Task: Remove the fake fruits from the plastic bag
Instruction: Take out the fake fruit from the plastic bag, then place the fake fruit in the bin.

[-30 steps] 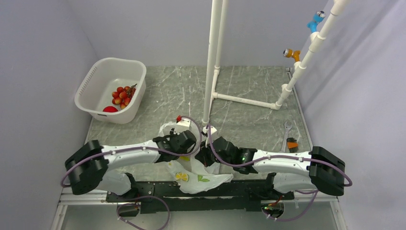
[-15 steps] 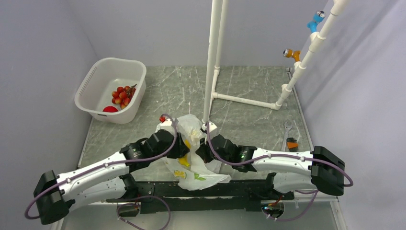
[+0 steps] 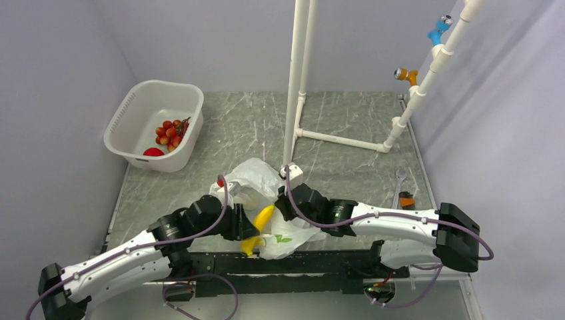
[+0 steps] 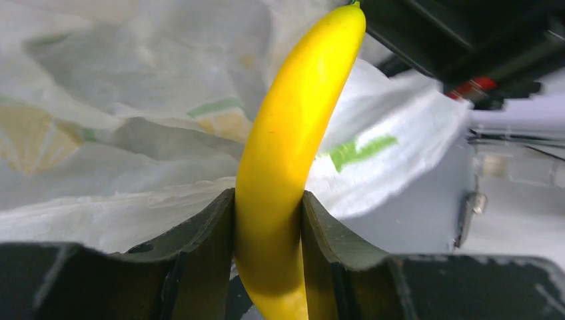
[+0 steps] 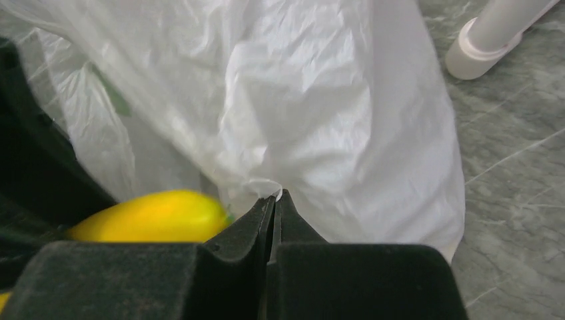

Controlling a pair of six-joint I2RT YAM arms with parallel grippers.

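While in the left claw [image 4: 268, 200], banana [image 4: 293, 127] beside the plastic bag [image 3: 256, 175].

I read the banana [image 4: 286, 147] as smooth glossy yellow plastic, with a highlight down its side; bag [image 5: 320, 100] is thin translucent plastic film, crinkled, soft sheen; left gripper [image 4: 268, 195] and right gripper [image 5: 276, 197] look matt black, finely grainy; tub [image 3: 123, 115] is white plastic, satin, perforated wall; table [image 3: 346, 120] is smooth, grey, marbled, stone or laminate I can't tell; pipes [image 3: 296, 80] smooth white plastic.
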